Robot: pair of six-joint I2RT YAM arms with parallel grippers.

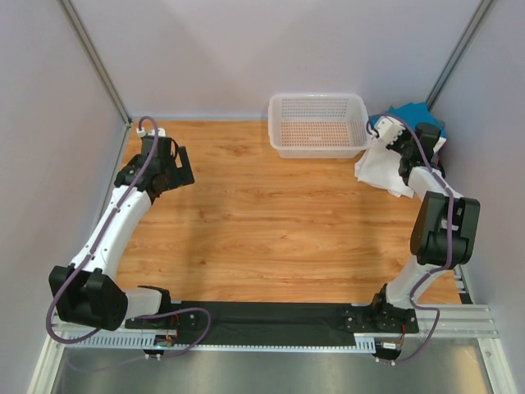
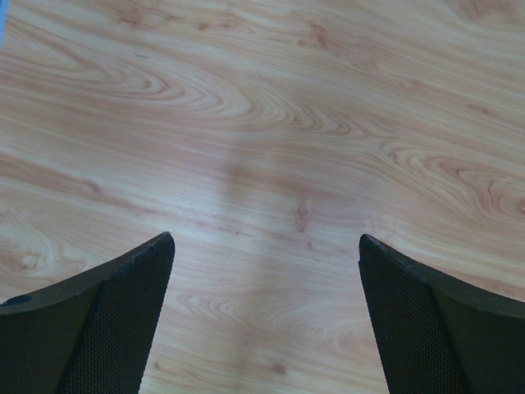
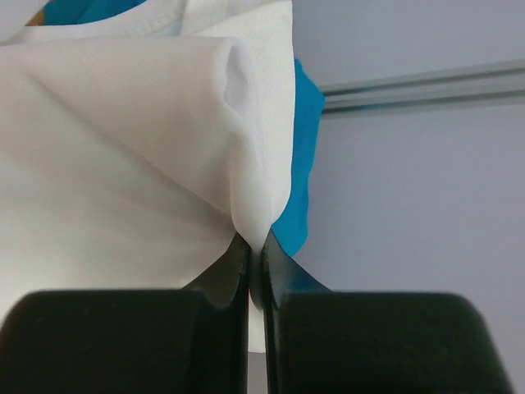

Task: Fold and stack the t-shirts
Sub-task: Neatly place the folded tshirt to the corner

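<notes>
Most of what I see is the wooden table (image 1: pixel 271 222), its grain filling the space between my two arms. At its far edge, right of centre, stands a white mesh basket (image 1: pixel 318 125), upright with its open top facing up. Just right of the basket, in the far right corner, a white t-shirt (image 1: pixel 384 171) lies crumpled and drapes toward the near side. A teal-blue t-shirt (image 1: pixel 414 113) sits behind and partly under it, close to the wall. My right gripper (image 3: pixel 256 243) is over that corner, its jaws clenched on a raised fold of the white t-shirt; the cloth bunches up out of the pinch, with teal-blue showing just beyond it. My left gripper (image 2: pixel 267 243) hangs over the wood at the far left of the table, well apart from the shirts, jaws spread wide and holding nothing.
</notes>
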